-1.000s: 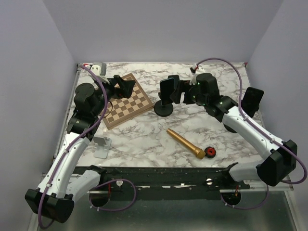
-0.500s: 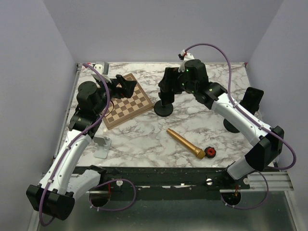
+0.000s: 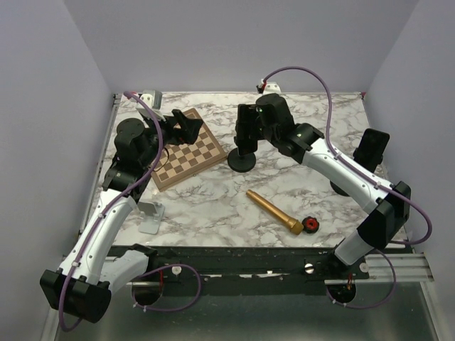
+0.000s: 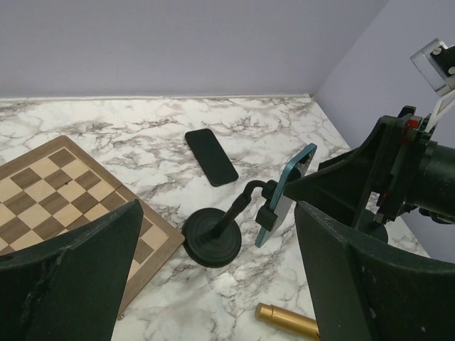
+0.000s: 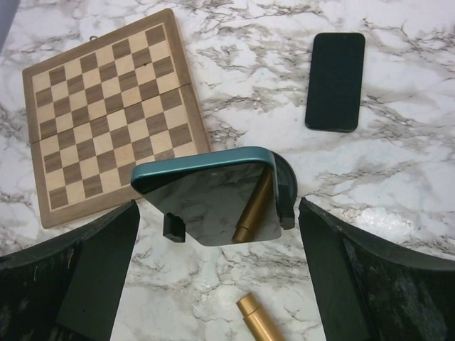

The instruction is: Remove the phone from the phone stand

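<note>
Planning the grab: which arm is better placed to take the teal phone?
Right: the right gripper, open, frames the teal phone on the stand; the left gripper hovers over the chessboard.

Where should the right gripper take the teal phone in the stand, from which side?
Probably pinch the teal phone across its side edges near the free top, above the clamp of the stand, coming from the right. It stands tilted, that end clear, and the open right gripper straddles it.
</note>
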`<state>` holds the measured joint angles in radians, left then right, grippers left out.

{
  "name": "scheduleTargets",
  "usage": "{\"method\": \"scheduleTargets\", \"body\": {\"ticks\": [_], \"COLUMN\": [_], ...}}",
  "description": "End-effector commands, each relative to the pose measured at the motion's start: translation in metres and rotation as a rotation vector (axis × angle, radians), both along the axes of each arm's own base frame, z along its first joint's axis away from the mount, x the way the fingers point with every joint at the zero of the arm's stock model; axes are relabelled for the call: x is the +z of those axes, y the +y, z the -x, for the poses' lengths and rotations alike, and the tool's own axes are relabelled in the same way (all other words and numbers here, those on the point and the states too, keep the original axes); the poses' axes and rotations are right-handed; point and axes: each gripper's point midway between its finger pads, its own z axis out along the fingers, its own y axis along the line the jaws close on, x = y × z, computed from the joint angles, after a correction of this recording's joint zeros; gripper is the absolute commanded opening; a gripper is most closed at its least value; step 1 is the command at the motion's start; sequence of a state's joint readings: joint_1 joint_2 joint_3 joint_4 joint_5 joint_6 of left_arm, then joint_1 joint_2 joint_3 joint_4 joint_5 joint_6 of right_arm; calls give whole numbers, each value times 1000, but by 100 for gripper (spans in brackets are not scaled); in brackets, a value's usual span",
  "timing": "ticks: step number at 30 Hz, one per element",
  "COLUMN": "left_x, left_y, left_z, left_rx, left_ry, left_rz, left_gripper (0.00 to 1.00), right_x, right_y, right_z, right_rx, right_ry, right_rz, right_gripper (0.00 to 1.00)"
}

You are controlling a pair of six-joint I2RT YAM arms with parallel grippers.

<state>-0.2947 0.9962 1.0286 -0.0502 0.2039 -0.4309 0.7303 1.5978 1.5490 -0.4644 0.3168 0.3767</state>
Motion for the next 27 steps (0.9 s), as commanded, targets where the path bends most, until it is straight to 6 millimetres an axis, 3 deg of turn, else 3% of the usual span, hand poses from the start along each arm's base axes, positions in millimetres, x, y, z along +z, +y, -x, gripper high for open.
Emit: {"method": "scheduleTargets", "body": {"ticks": [1,14,27], "left_x": [13,10,5], "left_y": [-2,-3,-6], "left_z": [3,1,-2], "left_rx": [-24,-22,-31], "left_ry": [-21,-7,22], "left_rz": [12,10,15], "left_gripper": [95,95,94], "right_x": [7,-11,-26], "right_y": [-11,8,3], "right_z": [-7,-20,-17], "right_rx": [-78,-61,-70], "right_ry": [-19,16,30], "right_rz": [19,6,32], "right_gripper": [100,99,89]}}
